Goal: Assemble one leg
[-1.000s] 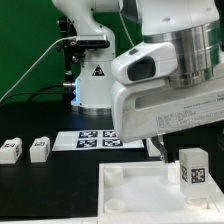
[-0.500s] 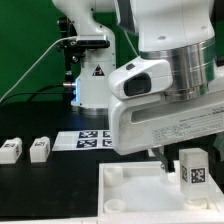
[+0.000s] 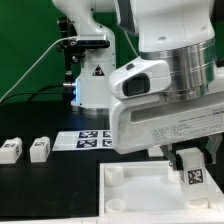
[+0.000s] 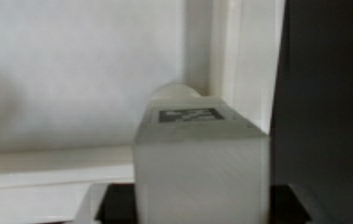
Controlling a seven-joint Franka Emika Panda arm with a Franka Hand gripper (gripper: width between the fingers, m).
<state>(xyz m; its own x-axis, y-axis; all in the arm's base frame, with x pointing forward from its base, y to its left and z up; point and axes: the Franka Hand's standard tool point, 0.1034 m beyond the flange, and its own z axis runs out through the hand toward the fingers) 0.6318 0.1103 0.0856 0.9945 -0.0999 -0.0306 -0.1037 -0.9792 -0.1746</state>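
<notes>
Black worktop (image 3: 50, 190) bears a white panel (image 3: 135, 182) at the exterior view's right, where the gripper (image 3: 192, 160) clenches its jaws on the leg (image 3: 194, 177), upright over it

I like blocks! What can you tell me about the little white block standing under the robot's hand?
The leg is a small white block, plastic by its look, with a black-and-white square tag on its face. It stands upright on the white panel. The hand straddles it and squeezes it.

Matt white plastic leg (image 3: 192, 172), glossy white plastic arm shell (image 3: 168, 118), smooth white panel (image 3: 132, 190)
</notes>
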